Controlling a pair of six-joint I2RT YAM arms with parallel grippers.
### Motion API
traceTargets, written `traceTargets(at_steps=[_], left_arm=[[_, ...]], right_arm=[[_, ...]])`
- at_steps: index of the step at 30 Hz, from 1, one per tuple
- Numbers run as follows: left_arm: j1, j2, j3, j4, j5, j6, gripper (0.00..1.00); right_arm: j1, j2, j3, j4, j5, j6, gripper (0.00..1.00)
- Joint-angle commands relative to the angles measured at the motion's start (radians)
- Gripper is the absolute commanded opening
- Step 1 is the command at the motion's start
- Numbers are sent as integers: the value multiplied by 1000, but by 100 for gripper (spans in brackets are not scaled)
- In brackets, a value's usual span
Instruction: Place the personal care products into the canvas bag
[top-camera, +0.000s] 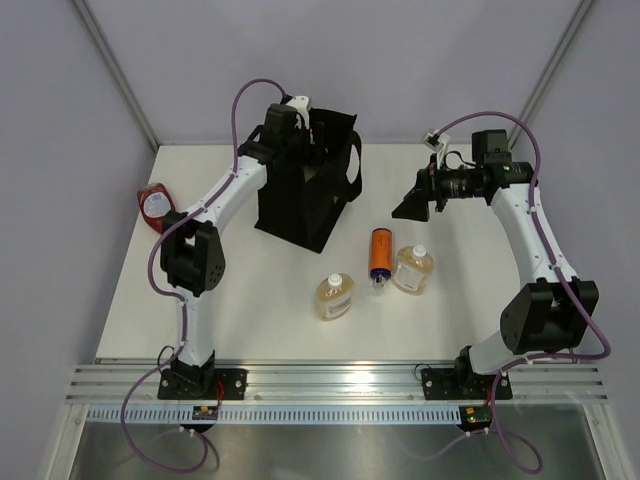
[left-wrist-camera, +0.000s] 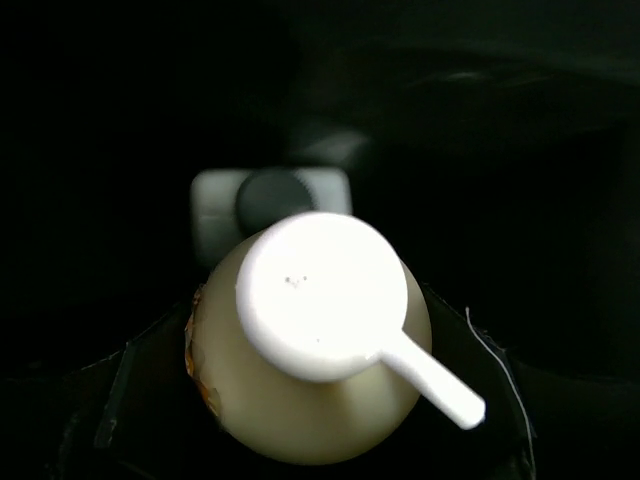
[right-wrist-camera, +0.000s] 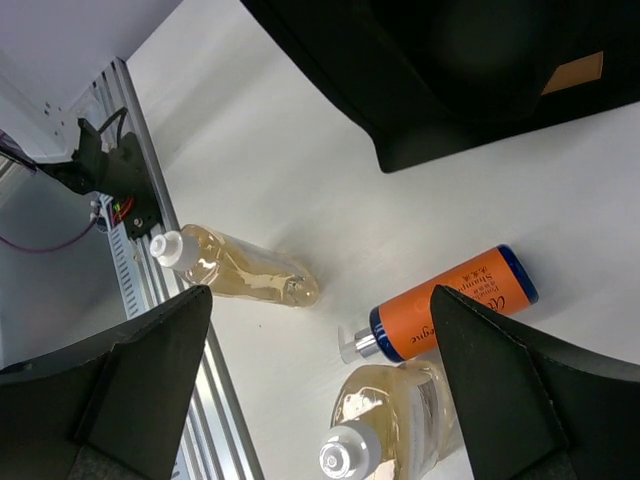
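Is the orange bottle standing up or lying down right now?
Lying down: the orange bottle rests on its side on the table, clear cap pointing toward the near edge.

Dark lettering runs along the orange cylindrical bottle with dark blue ends (right-wrist-camera: 452, 300); one word seems to read "Shampoo", the rest too small. The white label on the round red container (top-camera: 155, 204) is illegible.
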Motion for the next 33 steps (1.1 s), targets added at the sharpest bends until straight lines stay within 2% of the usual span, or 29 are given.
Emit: traceTargets(at_steps=[1, 3, 4, 5, 8, 10, 16, 20, 25, 26, 29, 33], left_arm=[[10, -30, -3, 196, -41, 14, 44], [12, -36, -27, 212, -26, 3, 58], [10, -39, -32, 218, -26, -3, 70], [12, -41, -35, 221, -26, -10, 77], [12, -64, -52, 238, -13, -6, 92], [12, -95, -69, 253, 2, 2, 98], [21, -167, -77, 241, 7, 23, 99], [32, -240, -77, 226, 7, 25, 99], [35, -345, -78, 213, 49, 40, 99], [33, -366, -80, 210, 68, 42, 99], [35, -464, -124, 221, 123, 26, 99], [35, -596, -274, 247, 136, 34, 99]], right_arm=[[5, 11, 15, -110, 26, -172, 100], [6, -1, -5, -139, 45, -248, 100], [8, -7, -11, -147, 53, -270, 100], [9, -14, -30, -159, 61, -294, 99], [9, -33, -53, -193, 88, -393, 100], [9, -38, -57, -211, 107, -446, 100], [9, -58, -80, -235, 128, -534, 99], [11, -61, -87, -218, 161, -537, 99], [28, -99, -114, -213, 263, -537, 100], [38, -110, -139, -187, 291, -522, 99], [105, -167, -221, -92, 514, -404, 99], [149, -253, -312, 31, 625, -261, 99]])
